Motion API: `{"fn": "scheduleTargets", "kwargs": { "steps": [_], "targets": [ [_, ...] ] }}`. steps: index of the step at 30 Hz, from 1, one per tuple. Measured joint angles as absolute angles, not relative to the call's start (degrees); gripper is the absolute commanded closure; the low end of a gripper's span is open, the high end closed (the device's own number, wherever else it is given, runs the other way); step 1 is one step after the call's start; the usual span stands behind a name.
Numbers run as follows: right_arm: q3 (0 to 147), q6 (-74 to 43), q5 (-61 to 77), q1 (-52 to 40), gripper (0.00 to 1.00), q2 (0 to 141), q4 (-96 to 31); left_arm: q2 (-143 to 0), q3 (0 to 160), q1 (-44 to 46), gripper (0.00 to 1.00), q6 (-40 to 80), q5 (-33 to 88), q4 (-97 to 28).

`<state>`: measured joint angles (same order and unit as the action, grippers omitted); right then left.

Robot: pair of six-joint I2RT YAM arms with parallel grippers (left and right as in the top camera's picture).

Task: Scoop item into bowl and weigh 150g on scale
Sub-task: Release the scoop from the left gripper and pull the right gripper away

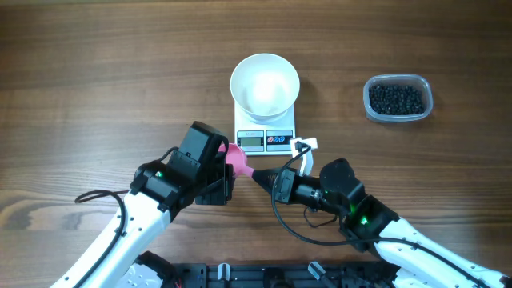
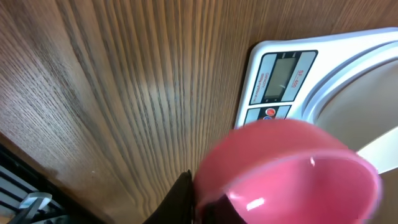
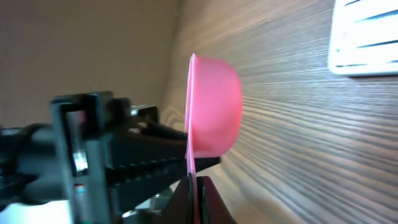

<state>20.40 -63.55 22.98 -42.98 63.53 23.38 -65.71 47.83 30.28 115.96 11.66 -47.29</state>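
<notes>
Both arms meet in front of the scale [image 1: 265,138], and between them is a pink scoop [image 1: 237,157]. The right hand [image 1: 260,175] is clenched on the thin handle. Its wrist camera shows the pink strip running down between its fingers [image 3: 205,202] to the bottom edge, where it's cut off. The left hand [image 1: 230,178] comes in from the other side, closed down narrow, and its dark toothed fingers [image 3: 155,168] meet the scoop at the base of the cup. From above, the hand's own body covers that contact.

The lower right of the left wrist view is filled by the scoop's cup, blurred and too close. I can't see into it from any angle, so I can't tell whether anything is in it. Behind it, part of the scale's grey display shows, but the digits are unreadable.

The white bowl [image 1: 265,84] sits on the scale and looks bare inside. The black beads [image 1: 396,98] are well off to the right on the desk [image 1: 96,80], heaped in a clear tub [image 1: 429,101].
</notes>
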Motion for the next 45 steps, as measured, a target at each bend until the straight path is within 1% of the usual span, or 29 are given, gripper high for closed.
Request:
{"fn": "scheduleTargets", "kwargs": {
  "steps": [7, 11, 13, 18, 21, 22, 23, 26, 29, 30, 31, 32, 34, 35, 36, 37, 38, 40, 45],
  "targets": [
    [20.5, -62.2, 20.3, -43.0, 0.95, 63.5, 20.5, -65.7, 47.8, 29.6, 0.82, 116.0, 11.9, -46.9],
    [21.0, -61.1, 19.0, -43.0, 0.95, 63.5, 17.2, -64.8, 47.8, 29.6, 0.71, 115.8, 11.9, -46.4],
    [21.6, -60.3, 18.8, -43.0, 0.95, 63.5, 14.6, -63.5, 47.8, 29.6, 0.68, 115.1, 11.9, -45.8],
    [23.8, -57.5, 18.3, -43.0, 0.96, 62.4, 6.1, -59.8, 47.8, 29.6, 0.7, 111.7, 11.9, -45.4],
    [25.4, -55.6, 18.1, -43.0, 0.96, 59.2, 0.4, -57.1, 47.8, 29.6, 0.7, 109.2, 11.7, -45.4],
    [25.9, -55.1, 18.1, -42.8, 0.96, 57.6, -1.7, -56.4, 47.8, 29.6, 0.7, 108.4, 11.6, -45.4],
    [26.6, -54.7, 18.1, -42.3, 0.96, 54.5, -5.5, -55.6, 47.8, 29.6, 0.73, 107.2, 11.1, -45.4],
    [27.1, -54.5, 18.0, -40.6, 0.96, 49.6, -11.9, -52.5, 47.8, 29.6, 0.78, 106.1, 9.0, -45.5],
    [27.1, -54.1, 17.3, -38.0, 0.96, 43.3, -19.4, -50.1, 47.8, 29.6, 0.76, 105.2, 6.8, -45.4],
    [27.2, -53.6, 16.7, -37.5, 0.96, 41.6, -20.9, -49.4, 47.8, 29.6, 0.75, 105.1, 6.2, -45.5],
    [27.2, -53.1, 15.7, -36.9, 0.96, 39.4, -22.9, -49.0, 47.8, 29.6, 0.69, 105.0, 5.8, -45.4],
    [27.2, -52.7, 14.8, -36.4, 0.96, 37.4, -24.9, -48.8, 47.8, 29.6, 0.6, 105.0, 5.4, -45.5],
    [27.2, -52.3, 13.0, -35.3, 0.96, 34.2, -28.9, -48.7, 47.8, 29.6, 0.52, 104.4, 5.0, -46.0],
    [27.2, -52.1, 12.1, -34.5, 0.96, 32.8, -31.5, -48.7, 47.8, 29.6, 0.41, 104.5, 4.8, -46.6],
    [27.3, -52.1, 11.8, -34.4, 0.96, 32.6, -32.5, -48.7, 47.8, 29.6, 0.36, 104.3, 4.7, -47.0],
    [27.9, -51.9, 9.9, -33.1, 0.95, 31.0, -37.4, -48.7, 47.8, 29.6, 0.31, 104.3, 4.3, -47.6],
    [28.8, -51.7, 8.9, -32.5, 0.96, 30.8, -41.2, -48.7, 47.8, 29.6, 0.28, 104.0, 4.3, -48.0],
    [31.8, -51.7, 5.9, -30.9, 0.96, 30.6, -48.7, -48.7, 47.8, 29.6, 0.24, 104.0, 4.3, -48.9],
    [43.0, -52.2, 2.4, -27.9, 0.96, 31.7, -59.5, -48.7, 47.8, 29.6, 0.23, 104.0, 4.1, -50.2]
  ]
}}
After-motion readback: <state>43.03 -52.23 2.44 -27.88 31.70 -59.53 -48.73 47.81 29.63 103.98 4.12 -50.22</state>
